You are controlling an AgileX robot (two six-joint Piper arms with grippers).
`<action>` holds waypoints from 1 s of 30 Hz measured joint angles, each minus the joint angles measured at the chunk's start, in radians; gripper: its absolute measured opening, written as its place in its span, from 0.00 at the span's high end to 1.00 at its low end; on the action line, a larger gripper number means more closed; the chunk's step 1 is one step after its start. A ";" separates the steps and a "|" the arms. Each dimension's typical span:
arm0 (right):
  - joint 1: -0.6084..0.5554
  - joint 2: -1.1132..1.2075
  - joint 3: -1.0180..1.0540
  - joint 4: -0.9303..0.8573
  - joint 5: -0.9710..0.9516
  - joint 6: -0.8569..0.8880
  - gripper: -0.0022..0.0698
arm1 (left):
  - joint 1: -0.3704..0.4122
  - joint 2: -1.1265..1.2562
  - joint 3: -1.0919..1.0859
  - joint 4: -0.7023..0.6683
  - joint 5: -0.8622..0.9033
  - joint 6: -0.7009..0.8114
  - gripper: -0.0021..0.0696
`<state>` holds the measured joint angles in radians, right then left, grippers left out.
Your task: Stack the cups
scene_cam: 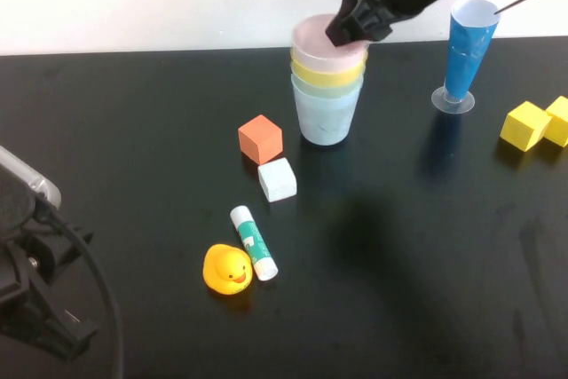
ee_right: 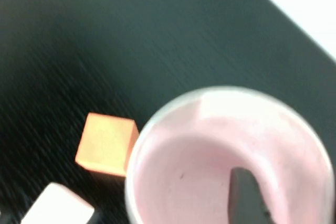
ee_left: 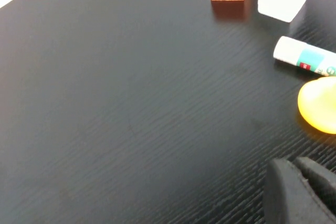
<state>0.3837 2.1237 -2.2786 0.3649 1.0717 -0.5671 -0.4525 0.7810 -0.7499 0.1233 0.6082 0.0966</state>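
Pink cup [scene_cam: 321, 43] rim partly hidden by right gripper [scene_cam: 357, 19] in high view, cup cut off at edge in right wrist view, rubber duck [ee_left: 320, 104] & glue stick [ee_left: 307, 59] cropped in left wrist view, left gripper [ee_left: 299, 192] only partly shown.

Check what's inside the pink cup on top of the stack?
One finger of the right gripper dips inside the pink cup; otherwise bare pink wall. Its bottom is partly covered by that finger. Left gripper sits shut, raised over the table near the rubber duck.
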 joint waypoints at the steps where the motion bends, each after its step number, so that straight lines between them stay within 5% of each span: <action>1: 0.000 0.000 -0.010 0.000 0.000 0.003 0.51 | 0.000 0.000 0.000 0.000 0.000 0.000 0.97; 8: 0.000 -0.022 -0.110 0.000 0.056 0.019 0.55 | 0.000 0.000 0.000 0.002 0.008 0.000 0.97; 15: 0.000 -0.112 -0.095 -0.002 0.175 -0.004 0.79 | 0.000 -0.050 0.028 0.002 0.037 -0.035 0.97; 20: 0.000 -0.216 0.033 0.060 0.175 -0.081 0.94 | 0.000 -0.224 0.125 0.002 0.009 -0.147 0.97; 30: 0.000 -0.607 0.565 0.312 -0.022 -0.382 0.97 | 0.000 -0.539 0.256 -0.004 0.054 -0.263 0.97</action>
<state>0.3837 1.5171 -1.7137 0.6771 1.0496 -0.9496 -0.4525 0.2422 -0.4939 0.1190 0.6627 -0.1668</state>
